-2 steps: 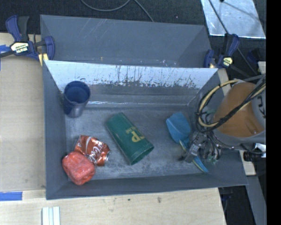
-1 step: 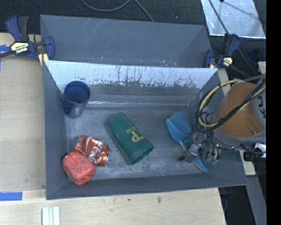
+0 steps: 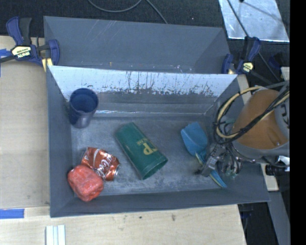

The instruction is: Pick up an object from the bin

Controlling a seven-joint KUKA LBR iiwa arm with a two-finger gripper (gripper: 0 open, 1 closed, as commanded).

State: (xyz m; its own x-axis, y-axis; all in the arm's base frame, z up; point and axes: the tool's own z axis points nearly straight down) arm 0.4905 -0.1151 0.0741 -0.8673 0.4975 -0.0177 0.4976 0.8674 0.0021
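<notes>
My gripper is low at the right end of the bin, close to the right wall. A light blue scoop-like thing lies just to its upper left, and a light blue tip pokes out below the gripper near the bin's front right corner. The gripper's dark body overlaps the lower part of that blue thing. Whether it has hold of it is hidden. A dark green can lies on its side in the middle of the bin, left of the gripper.
A dark blue cup stands in the back left corner. A crumpled red and white wrapper and a red lump lie at the front left. The arm, with its orange cover and cables, hangs over the right rim.
</notes>
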